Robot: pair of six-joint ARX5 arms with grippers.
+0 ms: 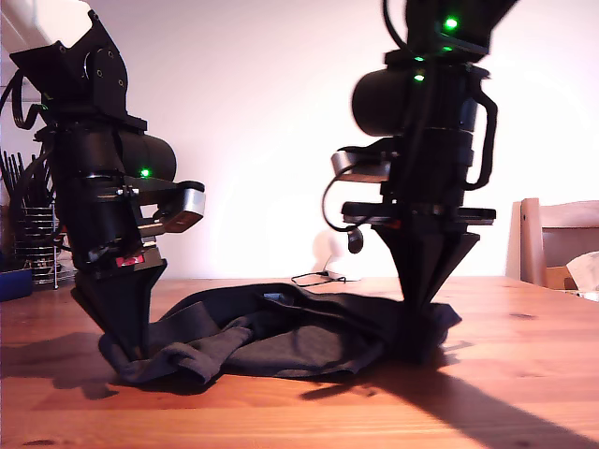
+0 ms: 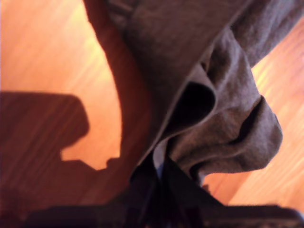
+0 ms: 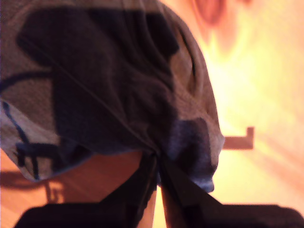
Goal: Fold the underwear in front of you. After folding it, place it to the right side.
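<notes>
a home: wooden table (image 1: 524, 374), chair (image 1: 552, 243), utensil rack (image 1: 33, 238).

Underwear (image 1: 299, 337) on wooden table (image 1: 524, 393)

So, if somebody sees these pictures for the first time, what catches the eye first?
First, two black arms reaching down onto the wooden table, one toward each side of the exterior view. Between them lies the dark underwear, crumpled. My first gripper and my second gripper each pinch an edge of the fabric.
</notes>
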